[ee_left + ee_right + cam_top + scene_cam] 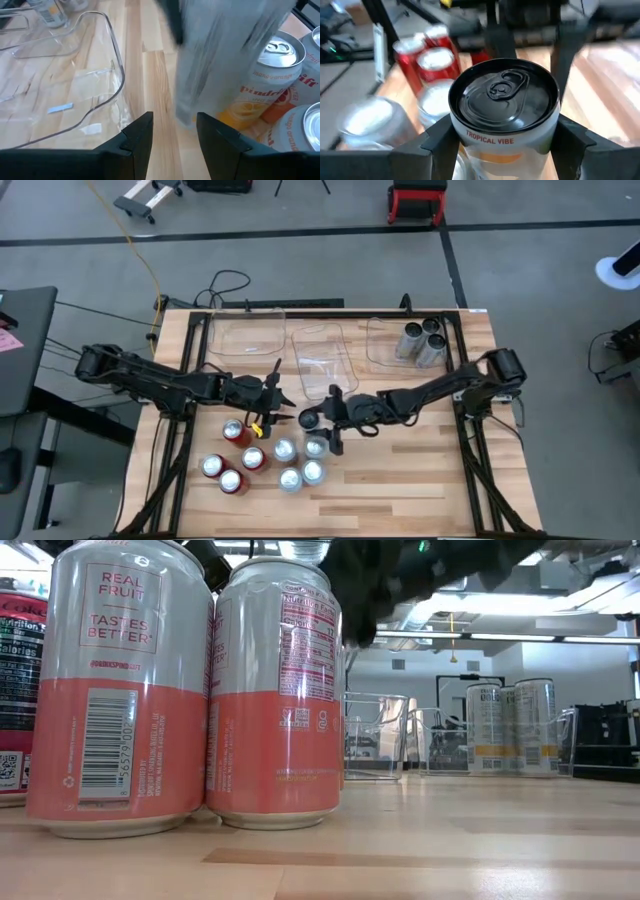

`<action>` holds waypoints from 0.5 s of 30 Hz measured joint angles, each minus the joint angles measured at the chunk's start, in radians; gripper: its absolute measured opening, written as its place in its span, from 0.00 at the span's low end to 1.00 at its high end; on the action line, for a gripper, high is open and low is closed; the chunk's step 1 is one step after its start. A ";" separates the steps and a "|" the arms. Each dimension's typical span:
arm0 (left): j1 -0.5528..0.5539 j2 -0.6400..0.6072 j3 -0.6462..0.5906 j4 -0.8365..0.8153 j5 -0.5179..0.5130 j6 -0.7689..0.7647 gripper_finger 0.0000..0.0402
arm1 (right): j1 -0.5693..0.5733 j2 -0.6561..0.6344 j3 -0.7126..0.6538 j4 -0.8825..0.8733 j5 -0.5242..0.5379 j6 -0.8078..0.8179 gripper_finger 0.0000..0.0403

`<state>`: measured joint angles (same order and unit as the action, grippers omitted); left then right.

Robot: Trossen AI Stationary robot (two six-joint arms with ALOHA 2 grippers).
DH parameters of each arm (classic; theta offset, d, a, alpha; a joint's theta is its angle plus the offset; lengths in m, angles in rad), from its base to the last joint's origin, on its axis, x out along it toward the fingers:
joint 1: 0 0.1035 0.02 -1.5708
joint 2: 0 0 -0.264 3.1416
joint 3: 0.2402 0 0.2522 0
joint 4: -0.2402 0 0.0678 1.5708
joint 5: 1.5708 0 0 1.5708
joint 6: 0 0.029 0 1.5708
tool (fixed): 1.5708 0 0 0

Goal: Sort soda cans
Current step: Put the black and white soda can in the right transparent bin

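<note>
Right gripper [502,142] jaws were clamped on a light-bodied can [503,107] in the air above the table. Left gripper [173,137] jaws stood apart and empty, the cans just beyond them.

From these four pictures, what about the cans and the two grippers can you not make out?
- Left gripper: whether it holds anything; a blurred grey shape fills the left wrist view just beyond its fingers.
- Can between the right gripper's fingers: its lower body is cut off by the right wrist picture's edge.
- Cans in the right bin: labels too small in the high view.
- Red cans: blurred in the right wrist view.
</note>
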<state>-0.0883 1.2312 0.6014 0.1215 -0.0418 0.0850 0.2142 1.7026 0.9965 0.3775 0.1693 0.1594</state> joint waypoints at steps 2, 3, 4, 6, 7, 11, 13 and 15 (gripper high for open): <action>0.000 0.000 0.000 -0.001 0.000 -0.003 0.37 | 0.017 -0.024 0.000 -0.008 0.048 -0.004 0.63; 0.000 0.000 0.000 -0.001 -0.001 -0.004 0.37 | 0.028 -0.034 -0.001 -0.009 0.077 -0.006 0.63; 0.000 0.000 0.000 -0.001 0.000 -0.008 0.37 | 0.040 -0.039 -0.004 -0.011 0.116 -0.013 0.63; 0.000 0.000 0.000 -0.002 0.000 -0.022 0.37 | 0.069 -0.050 -0.011 -0.028 0.228 -0.033 0.63; 0.000 0.000 0.000 -0.002 -0.001 -0.026 0.37 | 0.082 -0.056 -0.013 -0.041 0.288 -0.041 0.63; 0.000 0.000 0.001 -0.002 0.000 -0.027 0.37 | 0.109 -0.105 -0.013 -0.119 0.383 -0.026 0.63; 0.000 0.000 0.001 -0.003 0.000 -0.030 0.37 | 0.115 -0.131 -0.013 -0.157 0.400 -0.008 0.63; 0.000 0.000 0.001 -0.003 -0.004 -0.033 0.37 | 0.136 -0.150 -0.013 -0.167 0.453 -0.012 0.63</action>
<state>-0.0883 1.2312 0.6022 0.1189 -0.0459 0.0519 0.3498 1.5521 0.9836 0.2102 0.6225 0.1477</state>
